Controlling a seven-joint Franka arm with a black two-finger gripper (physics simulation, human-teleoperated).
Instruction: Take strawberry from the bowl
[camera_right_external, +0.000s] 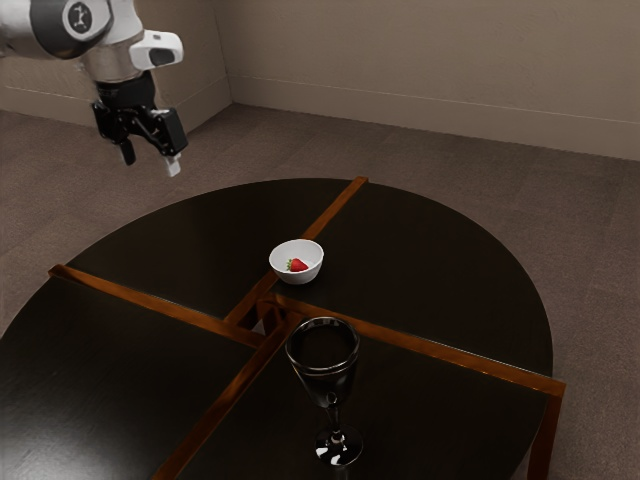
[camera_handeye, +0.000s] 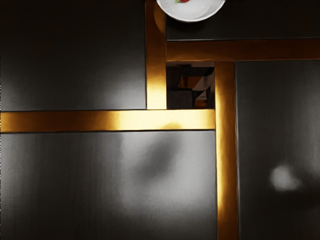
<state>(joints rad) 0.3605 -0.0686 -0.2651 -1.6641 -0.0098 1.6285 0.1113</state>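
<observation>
Exterior view: a round black table (camera_right_external: 450, 240) with brown strips, a stemmed glass goblet (camera_right_external: 325, 372), a black two-finger gripper (camera_right_external: 150, 161), fingers spread, and a round white bowl (camera_right_external: 299, 278) holding a red strawberry (camera_right_external: 298, 265). Wrist view: the table's square central opening (camera_handeye: 190, 86).

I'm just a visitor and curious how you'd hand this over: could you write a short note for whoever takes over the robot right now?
Jaws: open, empty, up in the air at the exterior view's upper left, off to the side of the bowl.
Job's things: the strawberry lies inside the white bowl, which stands upright on the round table.
Nearby: a dark stemmed glass.
Done: no part of the taking out.
Left: probably move over the bowl, lower, close on the strawberry and lift it out.
</observation>
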